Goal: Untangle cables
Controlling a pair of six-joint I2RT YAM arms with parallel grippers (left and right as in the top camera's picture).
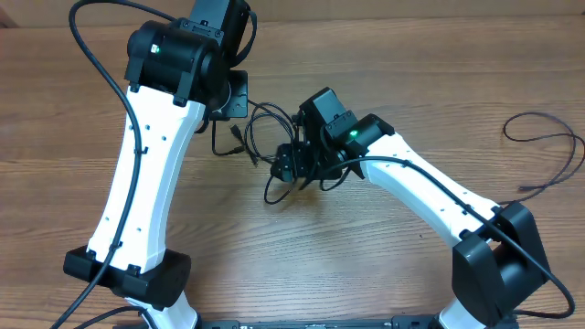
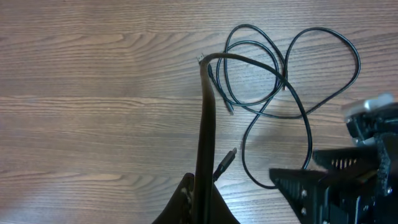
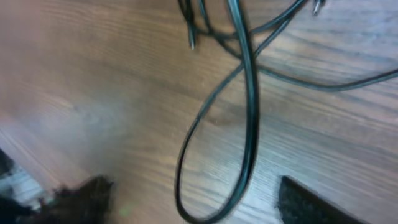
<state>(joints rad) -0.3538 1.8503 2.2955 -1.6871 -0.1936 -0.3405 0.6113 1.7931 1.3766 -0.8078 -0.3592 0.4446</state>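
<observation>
Table (image 1: 384, 73): one, wood-grain top.

Left arm (image 1: 146, 174): one, white with black joints, at the left side of the table, wrist over the upper centre.

Left tool (image 2: 200, 190): one. Fingers together, clamped on a single strand (image 2: 205, 124) of the cables. Strand drawn straight away from the fingers, then bent over into the loops.

Cables (image 1: 265, 146): one tangle of thin black cords, lying on the table at centre, between the two tools. Overlapping loops, several small plug tips showing in the left wrist view. Number of separate cords in the tangle: cannot tell.

Right tool (image 3: 196, 202): one. Fingers apart, low over the table, at the right edge of the tangle. One long narrow loop of cord lying between the two fingers, touching neither.

Right arm (image 1: 430, 187): one, white with black joints, reaching from the lower right toward centre.

Single loose cable (image 1: 574, 146): one, thin and black, in an open curve at the far right edge, well apart from the tangle and from both tools.
</observation>
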